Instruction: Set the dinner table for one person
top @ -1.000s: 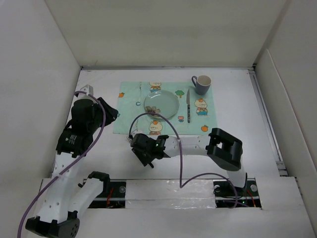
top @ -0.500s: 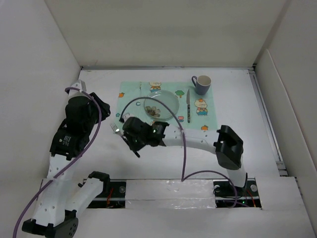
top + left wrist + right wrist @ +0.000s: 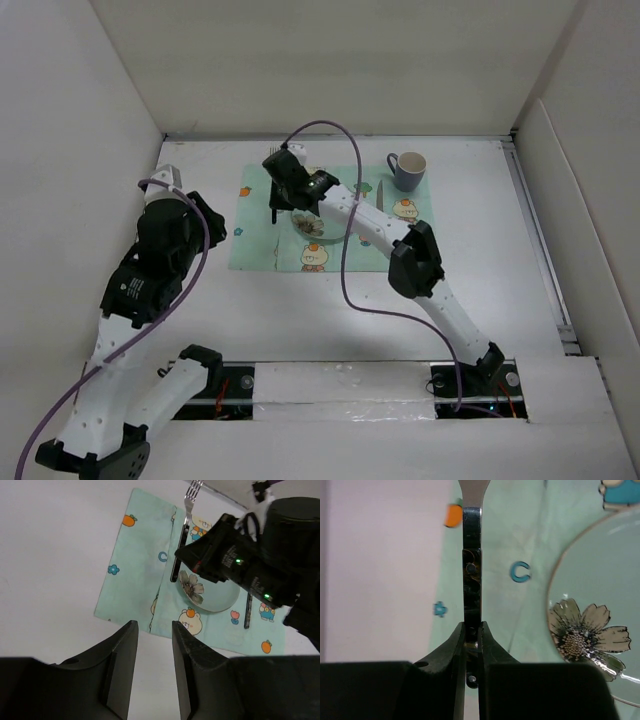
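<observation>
Since half a sec before, R gripper had swung w/ the fork from 7 o'clock of the placemat up to 9 o'clock of the plate; L arm barely shifted. The table filled the space betw. white walls, carrying everything. Placemat lay mid-table, toward 12. Plate sat mid-mat. Mug stood at its 1 o'clock, by the mat's far-right corner; knife at 3 o'clock, on the mat. R jaws were clamped on the fork handle. L gripper hovered at 9 o'clock of the mat, jaws apart, empty.
</observation>
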You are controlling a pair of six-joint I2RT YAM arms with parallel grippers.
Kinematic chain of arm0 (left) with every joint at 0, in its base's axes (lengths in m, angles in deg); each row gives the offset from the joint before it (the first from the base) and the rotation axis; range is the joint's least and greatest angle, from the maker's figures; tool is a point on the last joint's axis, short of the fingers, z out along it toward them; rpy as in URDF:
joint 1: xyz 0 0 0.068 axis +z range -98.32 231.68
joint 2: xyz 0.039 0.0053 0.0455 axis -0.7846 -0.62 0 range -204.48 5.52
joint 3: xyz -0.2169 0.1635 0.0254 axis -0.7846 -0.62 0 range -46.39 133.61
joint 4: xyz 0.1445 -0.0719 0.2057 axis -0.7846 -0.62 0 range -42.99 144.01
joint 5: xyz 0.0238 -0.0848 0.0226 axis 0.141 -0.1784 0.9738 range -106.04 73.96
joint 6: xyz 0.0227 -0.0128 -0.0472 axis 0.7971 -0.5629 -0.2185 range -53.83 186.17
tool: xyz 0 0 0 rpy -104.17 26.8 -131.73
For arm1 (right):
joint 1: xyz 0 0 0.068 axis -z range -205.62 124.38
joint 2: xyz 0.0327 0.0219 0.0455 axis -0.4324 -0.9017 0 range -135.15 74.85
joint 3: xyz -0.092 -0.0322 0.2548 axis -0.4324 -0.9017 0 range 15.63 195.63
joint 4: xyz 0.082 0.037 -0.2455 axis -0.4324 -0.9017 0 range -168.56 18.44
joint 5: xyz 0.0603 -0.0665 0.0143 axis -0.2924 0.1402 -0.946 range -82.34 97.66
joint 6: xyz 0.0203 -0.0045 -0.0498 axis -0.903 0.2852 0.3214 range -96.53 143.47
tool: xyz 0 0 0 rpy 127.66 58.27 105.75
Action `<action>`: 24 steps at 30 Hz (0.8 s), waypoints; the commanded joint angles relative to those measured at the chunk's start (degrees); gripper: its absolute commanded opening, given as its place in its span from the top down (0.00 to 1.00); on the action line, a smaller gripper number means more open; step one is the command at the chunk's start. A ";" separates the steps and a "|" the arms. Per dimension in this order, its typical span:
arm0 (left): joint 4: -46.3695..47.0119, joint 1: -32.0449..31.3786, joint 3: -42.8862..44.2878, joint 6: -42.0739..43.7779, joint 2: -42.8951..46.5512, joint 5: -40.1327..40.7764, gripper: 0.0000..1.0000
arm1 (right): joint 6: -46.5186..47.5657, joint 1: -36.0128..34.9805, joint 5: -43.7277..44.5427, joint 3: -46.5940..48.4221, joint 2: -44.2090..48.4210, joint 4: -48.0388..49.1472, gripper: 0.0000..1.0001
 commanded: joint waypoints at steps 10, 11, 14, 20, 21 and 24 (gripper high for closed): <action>1.08 -2.59 -2.68 -0.88 -1.04 -1.81 0.69 | -9.27 -0.21 0.58 -0.02 -5.36 -1.14 1.00; 1.25 -3.11 -3.47 -0.88 -0.69 -1.63 0.69 | -9.88 -0.73 -0.47 -2.11 -5.62 -0.52 1.00; 1.34 -3.12 -3.83 -0.88 -0.60 -1.54 0.69 | -10.24 -0.73 -1.26 -3.45 -6.32 -0.08 1.00; 1.78 -3.12 -4.10 -0.89 -1.04 -1.37 0.69 | -10.50 -1.26 -2.41 -2.85 -9.13 0.72 1.00; 1.78 -3.12 -4.18 -0.80 -0.95 -0.93 0.69 | -10.42 -1.26 -2.41 -2.66 -9.66 0.54 1.00; 1.78 -3.73 -4.27 -0.62 -1.04 -0.23 0.69 | -10.33 -1.26 -3.11 -2.75 -9.75 1.33 0.98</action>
